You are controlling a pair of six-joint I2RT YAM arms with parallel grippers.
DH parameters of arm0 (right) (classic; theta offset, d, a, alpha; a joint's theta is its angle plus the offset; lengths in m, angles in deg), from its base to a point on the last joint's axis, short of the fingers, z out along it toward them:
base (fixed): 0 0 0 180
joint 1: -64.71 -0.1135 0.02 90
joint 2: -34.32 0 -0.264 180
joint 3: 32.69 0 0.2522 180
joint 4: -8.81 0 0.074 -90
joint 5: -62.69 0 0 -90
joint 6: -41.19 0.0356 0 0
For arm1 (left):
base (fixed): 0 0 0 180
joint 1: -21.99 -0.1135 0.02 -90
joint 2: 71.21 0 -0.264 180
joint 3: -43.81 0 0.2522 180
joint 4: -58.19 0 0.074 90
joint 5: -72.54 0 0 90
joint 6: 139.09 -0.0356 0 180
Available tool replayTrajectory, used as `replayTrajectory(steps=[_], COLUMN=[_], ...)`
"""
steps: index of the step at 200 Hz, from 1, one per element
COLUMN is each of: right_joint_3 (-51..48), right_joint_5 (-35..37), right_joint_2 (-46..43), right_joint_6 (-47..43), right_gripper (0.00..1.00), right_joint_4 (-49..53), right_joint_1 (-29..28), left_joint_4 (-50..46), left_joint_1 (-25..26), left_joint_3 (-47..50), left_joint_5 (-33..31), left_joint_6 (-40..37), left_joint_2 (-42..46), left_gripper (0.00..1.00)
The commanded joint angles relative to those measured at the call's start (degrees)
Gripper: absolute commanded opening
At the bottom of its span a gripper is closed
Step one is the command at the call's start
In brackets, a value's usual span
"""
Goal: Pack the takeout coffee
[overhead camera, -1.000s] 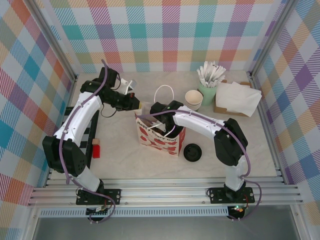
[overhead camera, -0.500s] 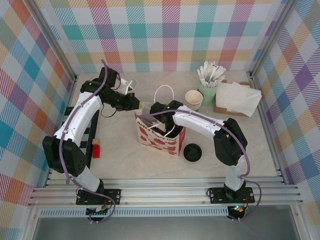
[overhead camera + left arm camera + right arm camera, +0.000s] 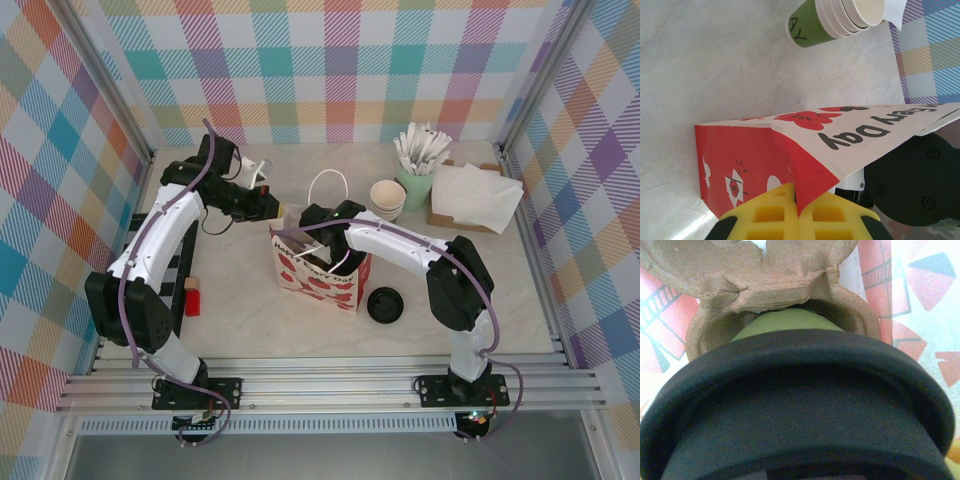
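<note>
nothing has shifted since a second ago; both arms sit as they were. my left tool (image 3: 799,214) is pinched together on an edge of the red paper bag (image 3: 745,155). takeout coffee (image 3: 795,405) stands in a cardboard carrier (image 3: 780,285) inside the bag, black lid towards the lens, long axis running up the frame. right tool (image 3: 328,254) is at the bag mouth; whether it grips the cup i cannot tell.

We see two arms, the left arm (image 3: 165,232) and the right arm (image 3: 395,238), each with white link shells, black joint housings and a black base, and a purple cable trailing along each. The left gripper (image 3: 799,210) has yellow pads (image 3: 771,214) with square recesses.
</note>
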Motion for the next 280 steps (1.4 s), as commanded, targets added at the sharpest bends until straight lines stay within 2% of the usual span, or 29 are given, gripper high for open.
replayTrajectory(steps=[1, 188, 280], right_joint_3=[-6.3, -3.6, 1.1], right_joint_5=[-8.8, -8.2, -6.9], right_joint_2=[13.3, 12.3, 8.7], right_joint_6=[-0.5, -0.6, -0.4], right_gripper=[0.3, 0.29, 0.4], right_joint_4=[-4.2, -3.2, -0.6], right_joint_1=[0.0, 0.0, 0.1], left_joint_4=[0.4, 0.9, 1.8], left_joint_1=[-0.6, -0.6, -0.6], left_joint_3=[0.6, 0.8, 1.1], left_joint_5=[0.3, 0.0, 2.1], left_joint_6=[0.6, 1.2, -0.7], left_joint_2=[1.3, 1.8, 4.0], left_gripper=[0.0, 0.0, 0.0])
